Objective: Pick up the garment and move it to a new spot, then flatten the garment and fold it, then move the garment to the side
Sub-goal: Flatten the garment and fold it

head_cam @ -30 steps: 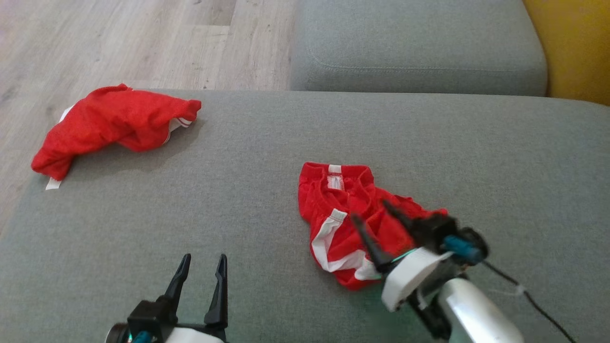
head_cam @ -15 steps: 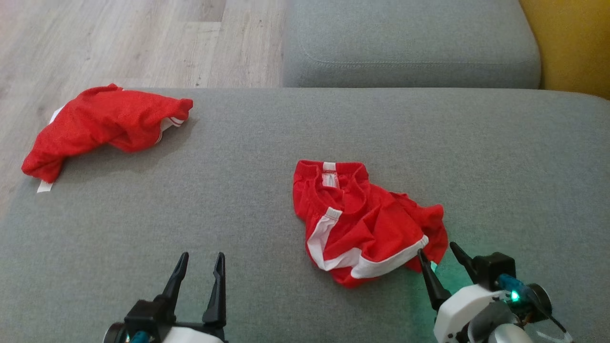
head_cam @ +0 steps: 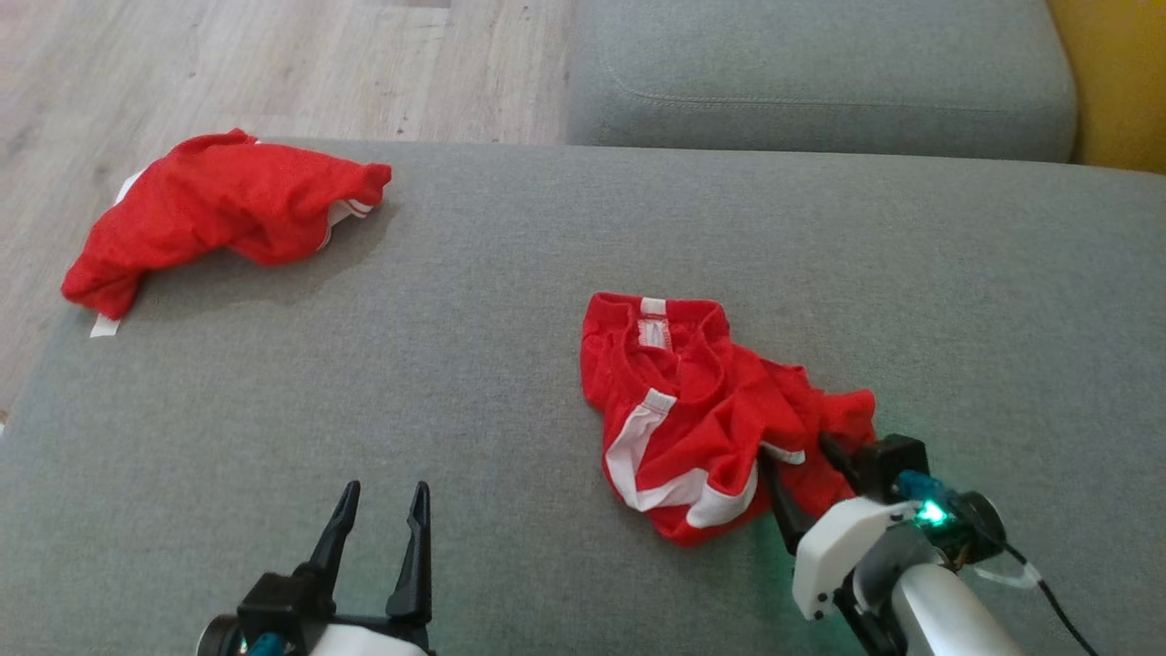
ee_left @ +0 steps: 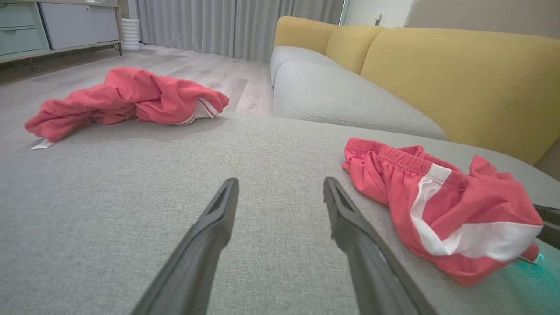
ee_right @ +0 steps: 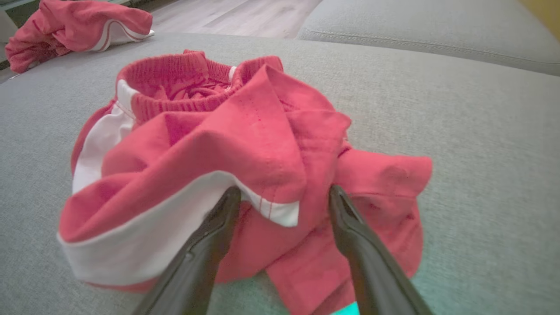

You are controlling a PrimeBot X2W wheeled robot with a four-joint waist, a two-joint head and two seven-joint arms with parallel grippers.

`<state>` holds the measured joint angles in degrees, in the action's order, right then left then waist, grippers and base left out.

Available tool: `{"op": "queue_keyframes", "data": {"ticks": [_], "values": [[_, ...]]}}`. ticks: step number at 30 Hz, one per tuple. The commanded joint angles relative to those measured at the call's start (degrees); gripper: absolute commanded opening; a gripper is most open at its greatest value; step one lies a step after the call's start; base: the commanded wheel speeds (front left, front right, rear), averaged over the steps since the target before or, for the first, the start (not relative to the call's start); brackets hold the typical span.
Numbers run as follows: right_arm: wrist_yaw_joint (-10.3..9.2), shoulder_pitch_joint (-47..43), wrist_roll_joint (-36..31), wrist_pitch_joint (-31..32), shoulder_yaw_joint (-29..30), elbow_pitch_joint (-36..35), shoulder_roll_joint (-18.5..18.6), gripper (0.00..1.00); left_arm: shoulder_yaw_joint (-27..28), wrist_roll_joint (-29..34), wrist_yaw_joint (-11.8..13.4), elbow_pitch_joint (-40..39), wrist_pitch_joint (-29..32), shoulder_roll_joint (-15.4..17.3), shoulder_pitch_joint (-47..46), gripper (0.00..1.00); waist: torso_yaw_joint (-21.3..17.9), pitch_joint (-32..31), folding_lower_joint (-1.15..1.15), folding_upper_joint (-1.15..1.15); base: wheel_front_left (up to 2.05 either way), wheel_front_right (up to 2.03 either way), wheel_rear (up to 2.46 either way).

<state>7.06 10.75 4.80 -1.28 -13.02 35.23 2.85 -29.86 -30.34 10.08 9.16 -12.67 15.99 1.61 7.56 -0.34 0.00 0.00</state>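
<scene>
Crumpled red shorts with white trim [head_cam: 701, 410] lay near the middle of a grey fabric sofa cushion [head_cam: 455, 383]. The right claw [head_cam: 794, 451] reached in low from the shorts' near right side. Its white forearm angled up and left, and its two dark fingers were spread wide, tips at a white-edged fold, pinching nothing. The left claw [head_cam: 386, 497] sat well to the shorts' near left, fingers apart, empty, pointing forward. A second bunched red garment [head_cam: 219, 205] lay well off to the shorts' far left.

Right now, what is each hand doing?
Left hand: open, empty.
Right hand: open, straddling a fold of the red shorts, not gripping.
</scene>
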Motion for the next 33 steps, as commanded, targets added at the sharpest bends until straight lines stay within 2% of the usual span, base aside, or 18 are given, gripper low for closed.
{"op": "queue_keyframes", "data": {"ticks": [1,2,3,4,5,6,11,15,17,21,22,23,25,33], "values": [[0.43,2.84,0.65,-0.62,-2.02,-0.35,0.03,1.00,1.59,-0.34,0.30,-1.51,-0.27,1.06,-2.82,1.00,0.24,0.08,0.00,0.00,0.00,0.00,0.00],[0.43,3.41,0.91,-0.78,-2.47,0.39,0.03,0.82,1.58,-0.36,0.30,-1.47,-0.28,1.06,-2.87,1.00,0.36,0.11,0.00,0.00,0.00,0.00,0.00],[0.43,3.89,1.20,-1.02,-2.91,1.05,0.03,0.49,1.55,-0.37,0.32,-1.44,-0.29,1.05,-2.93,1.00,0.47,0.14,0.00,0.00,0.00,0.00,0.00],[0.43,4.26,1.49,-1.25,-3.26,1.62,0.03,0.29,1.52,-0.38,0.35,-1.42,-0.30,1.04,-2.98,1.00,0.56,0.14,0.00,0.00,0.00,0.00,0.00],[0.43,4.52,1.88,-1.54,-3.60,1.97,0.03,0.17,1.50,-0.40,0.38,-1.39,-0.31,1.03,-3.00,1.00,0.61,0.10,0.00,0.00,0.00,0.00,0.00],[0.43,4.68,2.25,-1.98,-3.74,2.17,0.03,0.00,1.50,-0.43,0.43,-1.37,-0.33,1.02,-2.99,1.00,0.61,0.06,0.00,0.00,0.00,0.00,0.00],[0.43,3.97,2.55,-4.39,-0.90,1.65,0.03,0.00,1.68,-0.71,0.79,-1.33,-0.49,1.00,-2.55,1.00,-0.03,-0.38,0.00,0.00,0.00,0.00,0.00],[0.43,1.95,0.68,-4.74,4.37,-0.35,0.03,0.00,1.75,-0.92,0.94,-1.46,-0.70,0.90,-2.10,1.00,-1.08,-0.75,0.00,0.00,0.00,0.00,0.00],[0.43,-0.36,-0.76,-3.94,8.93,-2.06,0.03,0.00,1.77,-1.05,0.96,-1.43,-0.84,0.84,-1.92,1.00,-1.72,-0.92,0.00,0.00,0.00,0.00,0.00],[0.43,-3.07,-1.84,-2.51,12.65,-3.11,0.03,0.00,1.57,-1.14,0.80,-1.21,-0.95,0.70,-1.95,1.00,-2.26,-0.91,0.00,0.00,0.00,0.00,0.00],[0.43,-3.52,-1.82,-2.28,13.31,-3.07,0.03,0.06,1.54,-1.16,0.78,-1.16,-0.98,0.68,-1.98,1.00,-2.37,-0.92,0.00,0.00,0.00,0.00,0.00],[0.43,-3.87,-2.00,-1.98,13.98,-2.86,0.03,0.26,1.51,-1.18,0.75,-1.10,-1.00,0.68,-2.00,1.00,-2.47,-0.94,0.00,0.00,0.00,0.00,0.00],[0.43,-4.32,-3.03,-1.53,15.16,-2.30,0.03,1.00,1.46,-1.22,0.69,-0.94,-1.03,0.71,-2.05,1.00,-2.62,-1.01,0.00,0.00,0.00,0.00,0.00],[0.43,-5.43,-2.76,-3.42,15.94,-3.49,0.03,1.00,1.14,-1.32,0.69,-0.43,-1.14,0.87,-1.68,1.00,-2.82,-2.14,0.00,0.00,0.00,0.00,0.00]]}}
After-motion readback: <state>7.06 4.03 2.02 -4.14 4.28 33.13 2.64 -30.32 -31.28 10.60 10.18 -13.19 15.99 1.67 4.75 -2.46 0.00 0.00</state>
